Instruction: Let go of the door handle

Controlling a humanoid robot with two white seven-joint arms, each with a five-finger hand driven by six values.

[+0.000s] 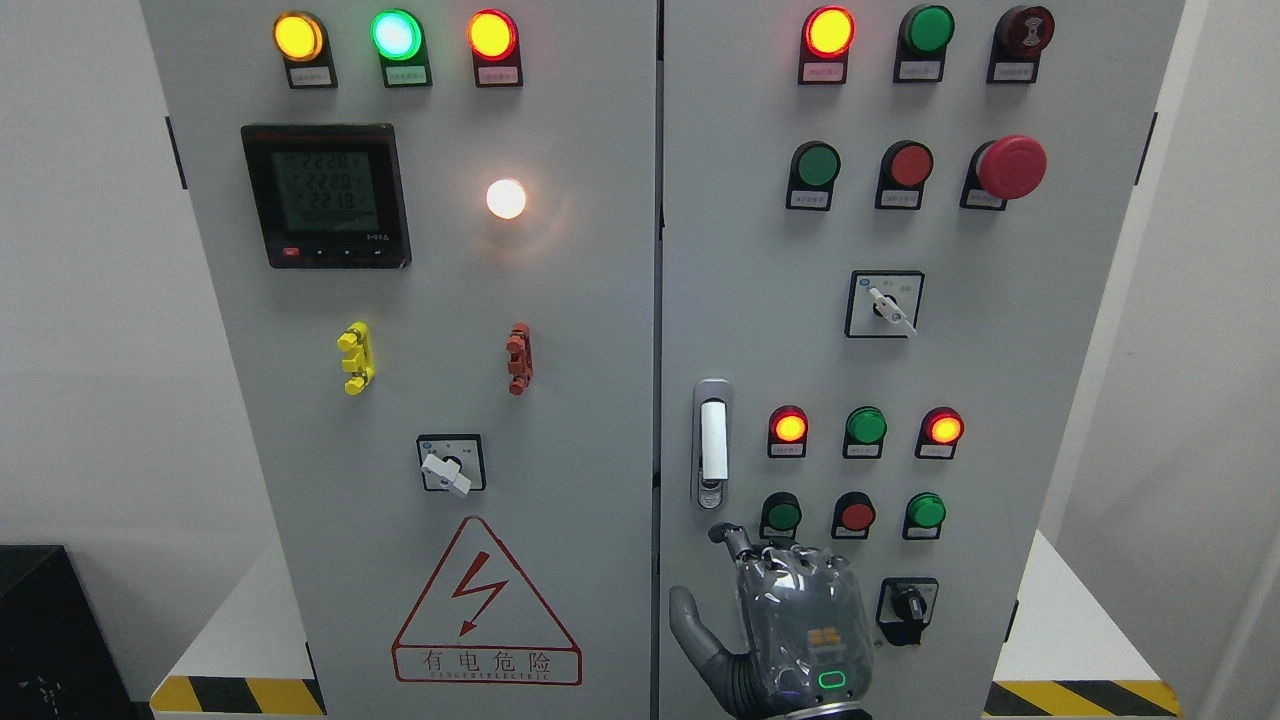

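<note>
**Hand off the handle, moving slowly below it**

White walls flank the grey cabinet [620, 480], its two doors closed. On the left door I see the meter [325, 195] near the upper left corner and the warning triangle [486, 605] by the bottom edge. On the right door, the door handle [712, 440] sits by the inner edge, untouched. My hand [790, 620] moves slowly just beneath it, fingers curled, holding nothing; I judge the release done. It belongs to my right arm.
</note>
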